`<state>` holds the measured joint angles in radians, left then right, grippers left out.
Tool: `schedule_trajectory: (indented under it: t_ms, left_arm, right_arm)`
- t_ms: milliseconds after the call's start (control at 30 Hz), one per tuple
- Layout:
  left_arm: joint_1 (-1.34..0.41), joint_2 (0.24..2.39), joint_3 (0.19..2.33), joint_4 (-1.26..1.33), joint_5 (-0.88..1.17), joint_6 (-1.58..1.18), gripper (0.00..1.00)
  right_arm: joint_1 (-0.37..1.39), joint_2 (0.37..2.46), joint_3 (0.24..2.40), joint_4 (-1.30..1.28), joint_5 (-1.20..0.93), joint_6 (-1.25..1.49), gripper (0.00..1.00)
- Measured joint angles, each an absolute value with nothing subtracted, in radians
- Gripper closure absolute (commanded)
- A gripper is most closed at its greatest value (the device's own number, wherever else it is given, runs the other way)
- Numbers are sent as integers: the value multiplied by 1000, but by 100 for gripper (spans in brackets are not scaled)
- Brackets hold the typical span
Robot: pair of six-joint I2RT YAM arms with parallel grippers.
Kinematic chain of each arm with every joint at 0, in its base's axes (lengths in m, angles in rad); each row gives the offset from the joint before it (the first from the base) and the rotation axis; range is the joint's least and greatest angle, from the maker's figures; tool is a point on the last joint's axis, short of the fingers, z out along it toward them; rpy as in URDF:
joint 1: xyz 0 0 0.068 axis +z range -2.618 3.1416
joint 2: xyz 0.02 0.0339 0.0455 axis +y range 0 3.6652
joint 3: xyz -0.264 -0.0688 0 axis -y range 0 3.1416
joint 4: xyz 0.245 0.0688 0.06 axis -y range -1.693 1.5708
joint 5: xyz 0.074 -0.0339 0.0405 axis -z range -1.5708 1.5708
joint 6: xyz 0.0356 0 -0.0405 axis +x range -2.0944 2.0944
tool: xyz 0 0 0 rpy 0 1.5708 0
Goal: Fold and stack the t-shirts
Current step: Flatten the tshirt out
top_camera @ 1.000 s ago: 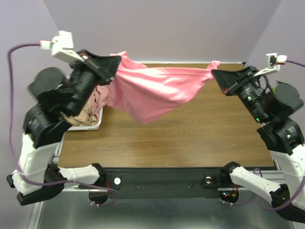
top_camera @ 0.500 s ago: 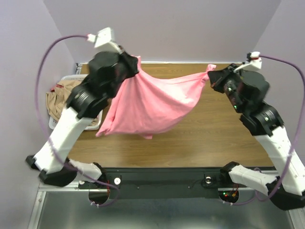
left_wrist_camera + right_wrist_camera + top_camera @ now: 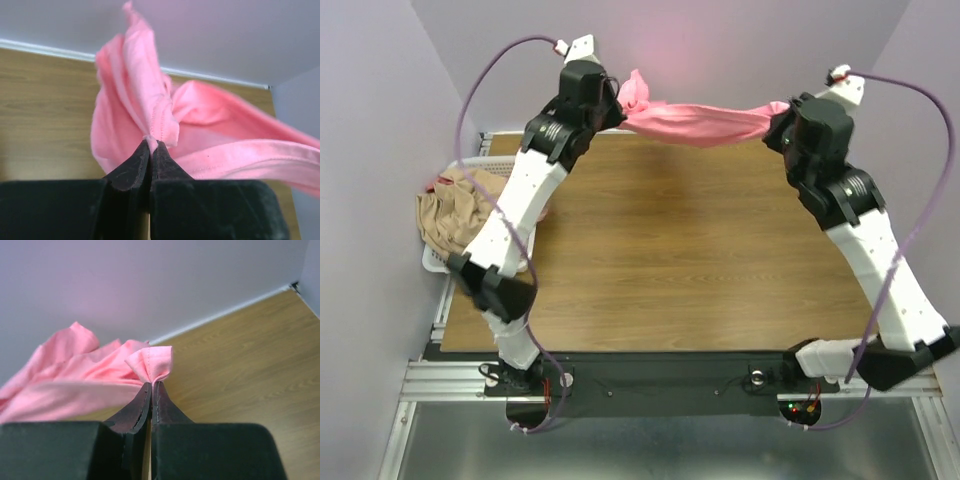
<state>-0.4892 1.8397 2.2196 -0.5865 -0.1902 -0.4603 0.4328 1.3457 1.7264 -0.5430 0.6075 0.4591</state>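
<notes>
At the left edge of the table (image 3: pixel 680 260) sits the basket (image 3: pixel 490 165). The tan shirt (image 3: pixel 448 215) is heaped in it and spills over its outer rim, waiting its turn, I judge. The left gripper (image 3: pixel 151 146) is raised over the far edge, its jaws pinched tight on a stitched hem of the pink shirt (image 3: pixel 705 120), and a tuft of cloth stands above the tips. From there the shirt runs as a bunched, slightly sagging band along the far edge to the right gripper (image 3: pixel 151 385). That one is likewise clamped on a small fold of hem, at what looks like much the same level. The cloth hangs in the air, apparently off the wood, gathered rather than spread. Held at two points well apart, it seems meant to be drawn open and laid flat on the table for folding, which has not begun. Such thin pinches could slip if the arms pull farther apart.
</notes>
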Motion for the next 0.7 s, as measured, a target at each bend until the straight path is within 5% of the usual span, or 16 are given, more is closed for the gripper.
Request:
schedule_trajectory:
  t_ms: [67, 100, 133, 233, 300, 400, 433, 533, 700]
  left_arm:
    - [-493, 1708, 2053, -524, -183, -465, 92]
    - [-497, 1618, 1913, -460, -181, -472, 81]
    - [-500, 1504, 1745, -432, -178, -490, 44]
    - [-502, 1283, 1360, -342, -172, -565, 14]
    - [-502, 1201, 1163, -325, -170, -617, 8]
    - [-504, 1142, 856, -331, -150, -714, 1]
    - [-507, 1142, 797, -342, -141, -738, 1]
    - [-519, 1095, 659, -437, -136, -819, 1]
    - [-524, 960, 631, -463, -149, -898, 2]
  right_arm:
    - [433, 1245, 1625, -513, 593, 467, 100]
    - [433, 1183, 1559, -509, 585, 482, 100]
    - [433, 1113, 1474, -502, 567, 504, 100]
    - [433, 892, 1159, -490, 488, 587, 92]
    - [433, 752, 915, -513, 389, 661, 82]
    - [432, 681, 687, -575, 273, 734, 46]
    - [432, 669, 610, -619, 213, 756, 25]
    - [433, 610, 519, -727, 112, 799, 14]
    - [433, 550, 525, -756, 72, 830, 11]
